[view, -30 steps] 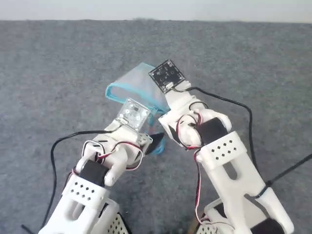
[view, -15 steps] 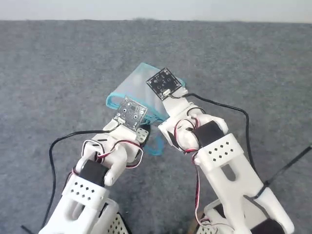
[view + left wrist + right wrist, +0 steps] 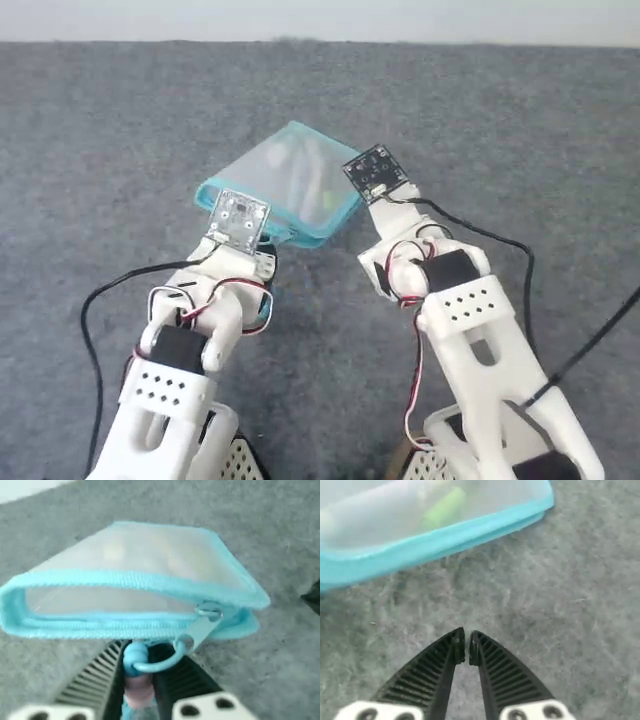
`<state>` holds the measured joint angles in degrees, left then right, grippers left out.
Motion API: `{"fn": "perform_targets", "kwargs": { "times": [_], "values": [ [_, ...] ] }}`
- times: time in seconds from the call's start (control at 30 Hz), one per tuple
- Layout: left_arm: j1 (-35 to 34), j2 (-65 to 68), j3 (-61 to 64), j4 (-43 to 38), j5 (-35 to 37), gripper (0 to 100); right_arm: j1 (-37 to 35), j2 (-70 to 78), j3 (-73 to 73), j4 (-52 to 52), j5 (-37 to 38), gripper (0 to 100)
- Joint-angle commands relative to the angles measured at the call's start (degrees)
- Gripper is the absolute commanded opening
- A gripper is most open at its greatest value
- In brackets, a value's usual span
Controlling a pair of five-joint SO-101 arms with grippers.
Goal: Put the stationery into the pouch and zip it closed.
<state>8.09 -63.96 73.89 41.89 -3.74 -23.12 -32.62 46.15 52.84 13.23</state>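
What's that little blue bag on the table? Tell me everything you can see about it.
The pouch is a soft bag of see-through plastic edged in turquoise fabric, lying on the grey table. Through its wall show a green item and a pale item. Its metal zip slider sits near one end; the left tool is shut on the blue ring of the zip pull. The right tool, shut and empty, is apart from it.
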Motion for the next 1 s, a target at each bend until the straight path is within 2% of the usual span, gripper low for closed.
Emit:
{"fn": "perform_targets", "kwargs": {
  "times": [0.0, 0.17, 0.33, 0.5, 0.63, 0.97],
  "values": [
    [-0.4, -0.7, -0.3, -0.7, 0.4, 1, 0.4, -1.1, -0.4, -1.1, 0.7, 0.6],
    [-0.4, -0.7, -0.3, -0.7, 0.4, 1, -5.5, -5.6, 1.7, -1.5, 1.2, 1.0],
    [-0.4, -0.7, -0.3, -0.7, 0.4, 1, -14.5, -17.5, 6.2, -1.1, 3.1, 15.3],
    [-0.4, -0.7, -0.5, -0.8, 0.4, 1, -18.4, -25.5, 9.3, -3.1, 3.7, 23.8],
    [-0.4, -0.7, -0.5, -0.8, 0.4, 1, -18.9, -22.7, 8.3, -3.7, 6.9, 24.0],
    [-0.4, -0.4, -0.4, -0.7, 0.4, 1, -19.0, -7.2, 0.1, -7.5, 8.5, 24.1]
  ]
}}
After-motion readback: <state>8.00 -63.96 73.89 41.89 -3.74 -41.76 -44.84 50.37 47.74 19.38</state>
